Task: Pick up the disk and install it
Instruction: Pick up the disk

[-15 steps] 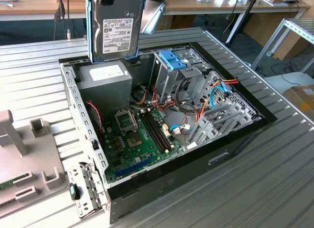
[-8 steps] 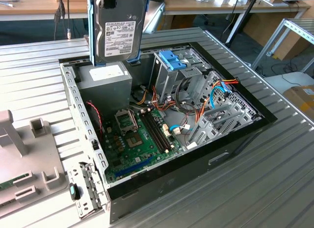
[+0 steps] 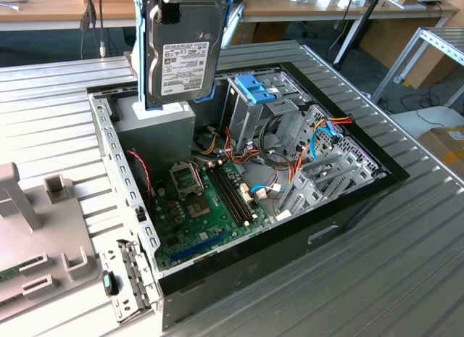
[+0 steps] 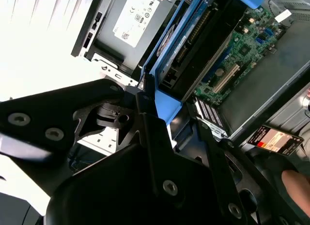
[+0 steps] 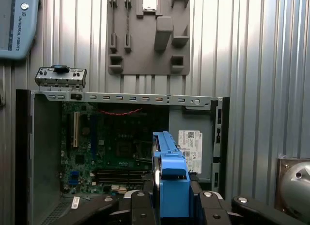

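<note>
The disk, a silver-grey drive with a white label in a bright blue carrier frame, hangs upright above the back left of the open computer case, over the grey power supply. My gripper is shut on its top edge. In the first wrist view the blue carrier sits edge-on between my black fingers, with the motherboard beneath. In the second wrist view the blue frame runs out from my gripper.
A silver drive cage with a blue latch stands in the case to the exterior view's right of the disk, with cables beside it. A grey fixture plate lies outside the case at the exterior view's left. A pendant lies on the ribbed table.
</note>
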You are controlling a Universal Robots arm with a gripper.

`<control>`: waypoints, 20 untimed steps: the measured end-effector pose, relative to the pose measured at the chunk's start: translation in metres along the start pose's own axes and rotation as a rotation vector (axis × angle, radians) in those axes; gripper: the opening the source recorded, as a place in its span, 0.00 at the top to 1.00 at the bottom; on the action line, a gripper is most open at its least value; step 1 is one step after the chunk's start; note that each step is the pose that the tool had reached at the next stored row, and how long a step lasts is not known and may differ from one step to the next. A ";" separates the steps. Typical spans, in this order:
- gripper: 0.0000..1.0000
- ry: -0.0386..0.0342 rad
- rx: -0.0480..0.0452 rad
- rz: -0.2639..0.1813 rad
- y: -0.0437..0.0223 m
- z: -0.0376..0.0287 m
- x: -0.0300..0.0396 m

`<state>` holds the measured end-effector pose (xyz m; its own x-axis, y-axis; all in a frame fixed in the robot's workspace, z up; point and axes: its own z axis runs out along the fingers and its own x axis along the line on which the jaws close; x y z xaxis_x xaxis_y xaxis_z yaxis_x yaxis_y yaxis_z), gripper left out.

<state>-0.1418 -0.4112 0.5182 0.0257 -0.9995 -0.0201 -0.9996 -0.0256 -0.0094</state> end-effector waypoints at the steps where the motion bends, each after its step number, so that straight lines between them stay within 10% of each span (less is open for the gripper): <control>1: 0.63 0.0000 0.0000 0.000 0.0001 0.0000 0.0013; 20: 0.63 0.0000 0.0000 0.000 -0.0002 -0.0002 0.0107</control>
<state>-0.1413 -0.4219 0.5182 0.0258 -0.9995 -0.0200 -0.9996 -0.0256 -0.0094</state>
